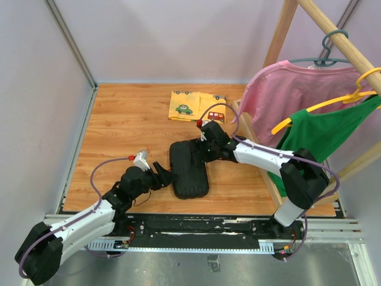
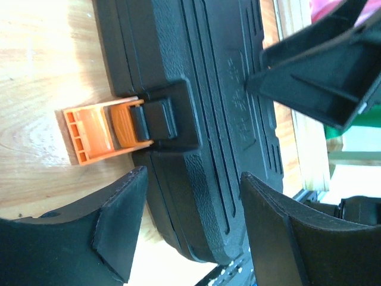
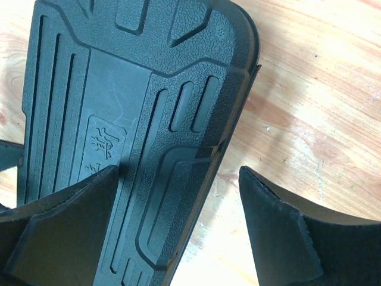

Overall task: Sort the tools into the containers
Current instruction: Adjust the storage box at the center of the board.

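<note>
**Case shut mid-surface, both tools open at its edges**

Room: wood-grain surface (image 1: 131,119), with pale walls (image 1: 166,36) on the left and far sides. A wooden rack (image 1: 280,33) runs along the right, with a pink shirt (image 1: 280,95) and a green shirt (image 1: 324,134) hanging on it. A yellow cloth (image 1: 193,107) with car prints lies flat at far centre.

Container: the black ribbed case (image 1: 189,170) lies closed, lid up, mid-surface toward the near edge, long axis near-far. Contents can't be seen.

The left tool (image 1: 163,176) is at the case's left edge, jaws apart, gripping nothing. The right tool (image 1: 206,145) is over the far right corner, jaws wide, gripping nothing.

View differences: the top view doesn't resolve the latch. The left wrist view shows the orange latch (image 2: 101,134) sticking out from the case edge over the wood, with one finger on either side of that edge. The right wrist view shows one finger (image 3: 65,226) over the lid and the other past the case edge over bare wood.
</note>
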